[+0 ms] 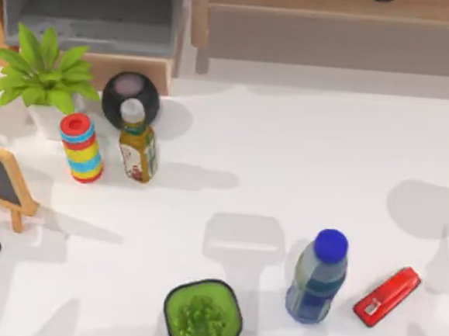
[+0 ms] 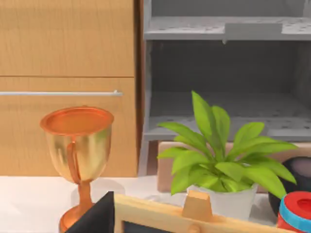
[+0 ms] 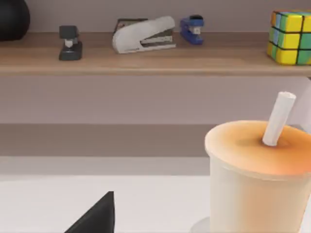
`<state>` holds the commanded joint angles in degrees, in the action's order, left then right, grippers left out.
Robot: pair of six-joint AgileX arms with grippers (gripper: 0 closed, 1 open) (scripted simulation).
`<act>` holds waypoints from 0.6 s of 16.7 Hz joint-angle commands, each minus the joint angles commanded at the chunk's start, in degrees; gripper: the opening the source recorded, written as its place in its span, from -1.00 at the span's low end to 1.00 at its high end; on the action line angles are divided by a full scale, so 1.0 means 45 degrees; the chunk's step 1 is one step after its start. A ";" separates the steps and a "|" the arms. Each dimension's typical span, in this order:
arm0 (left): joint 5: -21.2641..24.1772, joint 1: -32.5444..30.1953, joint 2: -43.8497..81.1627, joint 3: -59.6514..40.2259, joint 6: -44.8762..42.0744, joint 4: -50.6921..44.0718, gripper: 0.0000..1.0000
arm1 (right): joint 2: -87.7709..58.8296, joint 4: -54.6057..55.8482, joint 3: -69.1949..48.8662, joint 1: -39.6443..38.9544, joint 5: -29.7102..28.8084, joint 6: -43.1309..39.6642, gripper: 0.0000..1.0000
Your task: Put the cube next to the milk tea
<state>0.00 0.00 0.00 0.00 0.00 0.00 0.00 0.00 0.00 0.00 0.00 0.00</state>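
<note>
Cup (image 3: 257, 179) nearest; cube (image 3: 290, 38) on shelf (image 3: 146, 60) behind.

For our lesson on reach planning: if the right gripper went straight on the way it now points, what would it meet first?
Probably the pale panel under the wooden shelf; the straw cup seems beside that line, though depth is unclear.

No legible text anywhere, the milk tea (image 1: 138, 147) label's print perhaps too small.
</note>
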 joint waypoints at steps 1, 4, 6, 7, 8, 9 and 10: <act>0.0000 0.0000 0.0000 0.0000 0.0000 0.0000 1.00 | 0.0000 0.0000 0.0000 0.0000 0.0000 0.0000 1.00; 0.0000 0.0000 0.0000 0.0000 0.0000 0.0000 1.00 | -0.0400 0.0307 -0.0277 0.0110 0.0100 0.0003 1.00; 0.0000 0.0000 0.0000 0.0000 0.0000 0.0000 1.00 | -0.1342 0.0997 -0.0899 0.0356 0.0325 0.0011 1.00; 0.0000 0.0000 0.0000 0.0000 0.0000 0.0000 1.00 | -0.2016 0.1463 -0.1320 0.0522 0.0477 0.0016 1.00; 0.0000 0.0000 0.0000 0.0000 0.0000 0.0000 1.00 | -0.2823 0.1999 -0.1802 0.0713 0.0651 0.0022 1.00; 0.0000 0.0000 0.0000 0.0000 0.0000 0.0000 1.00 | -0.3763 0.2591 -0.2336 0.0925 0.0844 0.0029 1.00; 0.0000 0.0000 0.0000 0.0000 0.0000 0.0000 1.00 | -0.4835 0.3229 -0.2911 0.1152 0.1053 0.0036 1.00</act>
<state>0.00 0.00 0.00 0.00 0.00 0.00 -21.76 14.53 -13.10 5.19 4.74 0.16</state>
